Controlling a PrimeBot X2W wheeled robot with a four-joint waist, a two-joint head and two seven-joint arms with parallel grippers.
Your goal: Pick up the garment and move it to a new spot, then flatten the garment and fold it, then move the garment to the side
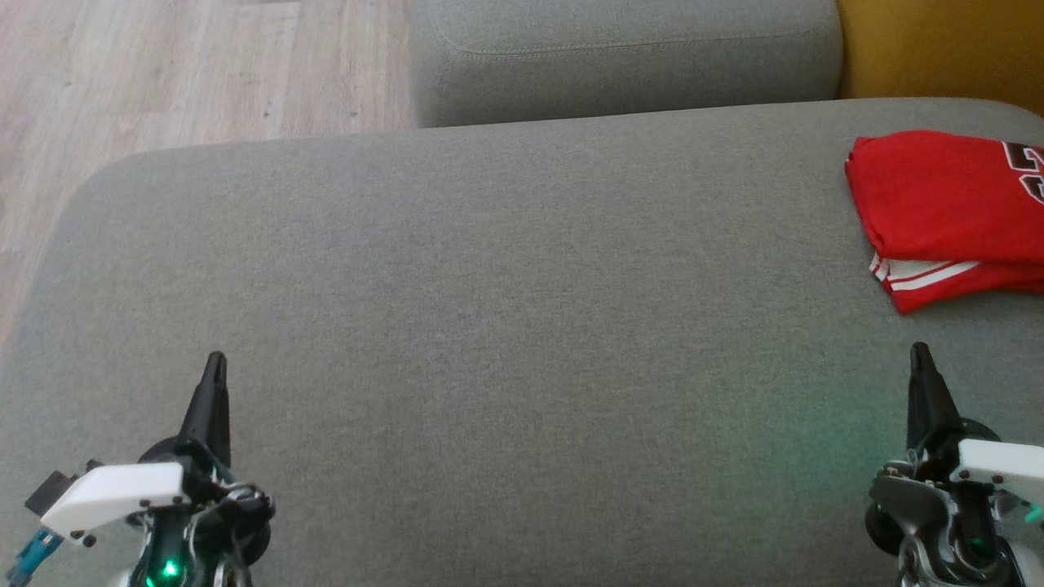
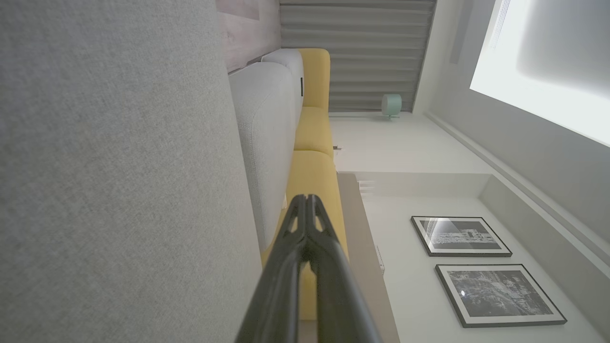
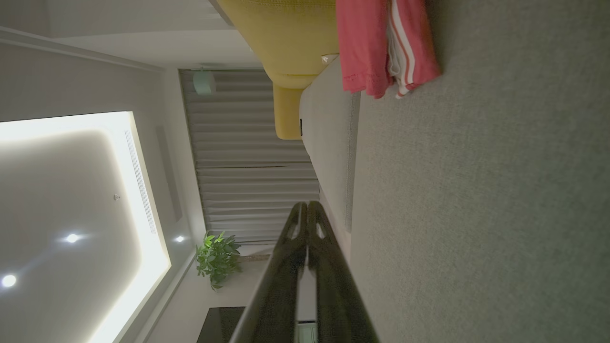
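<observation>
Red garment (image 3: 381, 45) folded, fingers (image 3: 293, 238) together

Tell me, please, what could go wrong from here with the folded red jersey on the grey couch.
The folded red jersey with white stripes lies close to the grey fabric cushion's far edge, so a push might send it off. Its striped lower layer pokes out; a brush from the right arm's shut jaws nearby could undo the fold.

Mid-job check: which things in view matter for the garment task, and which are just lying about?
Job:
- red garment, folded, on the grey cushion, far right
- left gripper, shut, empty
- right gripper, shut, empty

Lying about:
- yellow cushion
- wooden floor
- framed pictures
- potted plant
</observation>
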